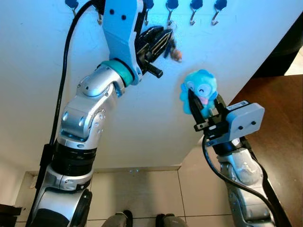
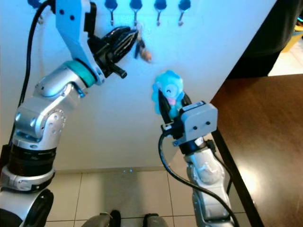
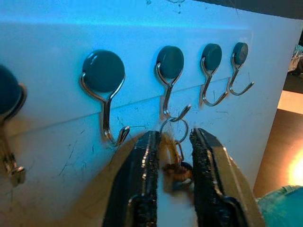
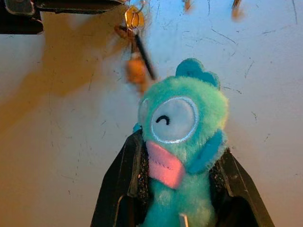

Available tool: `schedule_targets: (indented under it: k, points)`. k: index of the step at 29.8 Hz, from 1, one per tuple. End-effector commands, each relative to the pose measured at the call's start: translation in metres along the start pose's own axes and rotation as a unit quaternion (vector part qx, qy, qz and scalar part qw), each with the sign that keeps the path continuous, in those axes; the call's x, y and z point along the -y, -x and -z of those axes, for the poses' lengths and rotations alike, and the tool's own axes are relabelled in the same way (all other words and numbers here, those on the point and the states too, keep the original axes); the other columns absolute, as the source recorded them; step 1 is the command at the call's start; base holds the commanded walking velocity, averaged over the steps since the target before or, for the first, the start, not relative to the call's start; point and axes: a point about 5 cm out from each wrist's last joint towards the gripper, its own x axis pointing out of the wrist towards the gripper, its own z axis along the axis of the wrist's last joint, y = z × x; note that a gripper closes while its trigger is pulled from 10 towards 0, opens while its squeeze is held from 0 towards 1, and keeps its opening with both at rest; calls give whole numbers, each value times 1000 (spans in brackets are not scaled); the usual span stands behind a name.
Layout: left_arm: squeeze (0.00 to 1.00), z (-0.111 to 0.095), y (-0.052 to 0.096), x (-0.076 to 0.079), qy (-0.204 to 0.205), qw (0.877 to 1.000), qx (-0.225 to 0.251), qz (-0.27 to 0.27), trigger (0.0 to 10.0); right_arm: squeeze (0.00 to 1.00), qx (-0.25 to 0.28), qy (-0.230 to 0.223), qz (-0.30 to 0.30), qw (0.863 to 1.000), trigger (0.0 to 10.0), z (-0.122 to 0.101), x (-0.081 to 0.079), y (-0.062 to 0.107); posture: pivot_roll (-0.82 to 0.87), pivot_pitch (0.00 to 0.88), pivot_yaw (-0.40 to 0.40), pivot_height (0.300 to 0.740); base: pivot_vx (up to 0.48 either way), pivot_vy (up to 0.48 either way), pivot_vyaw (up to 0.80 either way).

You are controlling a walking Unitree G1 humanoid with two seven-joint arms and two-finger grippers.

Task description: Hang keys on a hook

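Note:
A row of silver hooks [image 1: 169, 14] with dark round caps runs along the top of a white wall panel [image 1: 142, 118]. My left gripper [image 1: 166, 37] is raised to that row, its fingers [image 3: 147, 161] close on either side of the keys [image 3: 174, 165]. The key ring [image 3: 174, 126] sits against the curved tip of one hook [image 3: 166, 94]. A small brown charm [image 1: 176, 54] dangles below the fingertips, blurred in the right wrist view. Lower and to the right, my right gripper [image 1: 204, 111] is shut on a blue plush toy [image 1: 201, 90] with a pink beak.
Neighbouring hooks [image 3: 210, 80] on both sides hang bare. A dark wooden table [image 1: 279, 123] stands at the right, its edge close to my right arm. Beige floor tiles [image 1: 142, 189] and a person's feet [image 1: 142, 220] lie below. A black cable [image 1: 64, 71] runs along my left arm.

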Motion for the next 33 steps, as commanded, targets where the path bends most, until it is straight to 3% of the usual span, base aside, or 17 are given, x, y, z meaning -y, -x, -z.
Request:
schedule_targets:
  k: [1, 5, 7, 10, 13, 18, 28, 33]
  points:
    - [0, -2, 5, 0, 1, 1000, 7, 1, 10000, 0, -2, -2, 1, 1000, 10000, 1, 0, 2, -63, 121, 71, 740, 0, 0, 0]
    - [0, -5, 10, -1, -1, 1000, 15, 6, 10000, 0, -1, -2, 1, 1000, 10000, 1, -1, 2, -62, 122, 72, 740, 0, 0, 0]
    - [0, -8, 28, -1, -13, 999, 19, 49, 10000, 0, 3, -2, 1, 1000, 10000, -2, -1, 2, -62, 125, 74, 740, 0, 0, 0]
    - [0, -4, 59, 6, -39, 988, -14, 146, 10000, 0, 12, 8, -12, 1000, 10000, -8, -1, 0, -55, 130, 74, 740, 0, 0, 0]
    - [0, 7, 74, 10, -74, 978, -59, 185, 10000, 0, 20, 20, -26, 999, 10000, -12, 0, -1, -47, 132, 72, 740, 0, 0, 0]
    - [0, 15, 77, 11, -87, 976, -76, 186, 10000, 0, 26, 21, -30, 999, 10000, -15, 1, -2, -49, 133, 72, 740, 0, 0, 0]
    - [0, 23, 66, 15, -81, 983, -70, 148, 10000, 0, 74, 26, -20, 997, 10000, -37, 5, -21, -62, 127, 66, 740, 0, 0, 0]
    - [0, 21, 65, 14, -79, 985, -67, 137, 10000, 0, 86, -2, -25, 996, 10000, -44, 6, -30, -63, 126, 68, 740, 0, 0, 0]
